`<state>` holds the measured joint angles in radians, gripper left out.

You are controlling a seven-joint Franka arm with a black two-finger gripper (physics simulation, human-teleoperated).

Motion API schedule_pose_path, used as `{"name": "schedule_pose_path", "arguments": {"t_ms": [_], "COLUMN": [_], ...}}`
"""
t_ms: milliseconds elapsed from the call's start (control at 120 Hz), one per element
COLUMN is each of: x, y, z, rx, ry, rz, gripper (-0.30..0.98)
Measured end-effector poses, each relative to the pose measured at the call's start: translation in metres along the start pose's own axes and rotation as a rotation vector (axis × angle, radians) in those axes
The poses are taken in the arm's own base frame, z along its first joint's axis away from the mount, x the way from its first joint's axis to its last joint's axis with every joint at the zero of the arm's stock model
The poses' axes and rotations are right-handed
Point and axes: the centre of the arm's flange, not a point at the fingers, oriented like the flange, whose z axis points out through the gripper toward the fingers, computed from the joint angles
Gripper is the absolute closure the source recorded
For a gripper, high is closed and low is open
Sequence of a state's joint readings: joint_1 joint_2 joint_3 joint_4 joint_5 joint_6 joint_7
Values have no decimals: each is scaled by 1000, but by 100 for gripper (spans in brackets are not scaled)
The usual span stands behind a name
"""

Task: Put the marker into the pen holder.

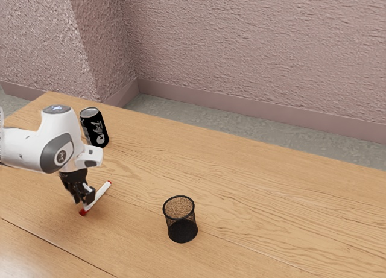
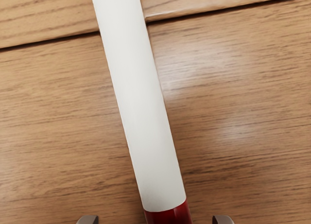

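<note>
Exterior view: the black mesh pen holder (image 1: 183, 230) stands upright on the wooden table (image 1: 271, 211), and I take everything from there. To its left in that view lies the marker (image 1: 100, 194), flat on the boards and well apart from it, a white barrel with red at both ends. The gripper (image 1: 84, 199), also left of the pen holder, points down over the marker. Farther from the pen holder, toward the exterior view's upper left, a black can (image 1: 96, 131) stands upright near the white arm (image 1: 49, 150). In the wrist view the fingertips (image 2: 88, 220) are wide apart, one on each side of the marker's red end, neither touching it, so the gripper has hold of nothing.
</note>
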<state>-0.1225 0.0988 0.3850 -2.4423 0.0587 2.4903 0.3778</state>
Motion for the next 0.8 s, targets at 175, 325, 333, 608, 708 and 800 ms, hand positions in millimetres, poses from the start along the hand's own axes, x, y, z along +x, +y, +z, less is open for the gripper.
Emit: {"name": "schedule_pose_path", "arguments": {"t_ms": [175,325,333,608,708,800], "x": [1,2,3,5,5,5], "y": [-1,-1,0,2,2,3], "z": [2,6,6,11,14,17], "rx": [4,4,4,7,9,8], "ry": [8,6,6,7,3,-1], "rz": [2,2,3,9,11,10], "gripper": [49,53,54,61,62,63]}}
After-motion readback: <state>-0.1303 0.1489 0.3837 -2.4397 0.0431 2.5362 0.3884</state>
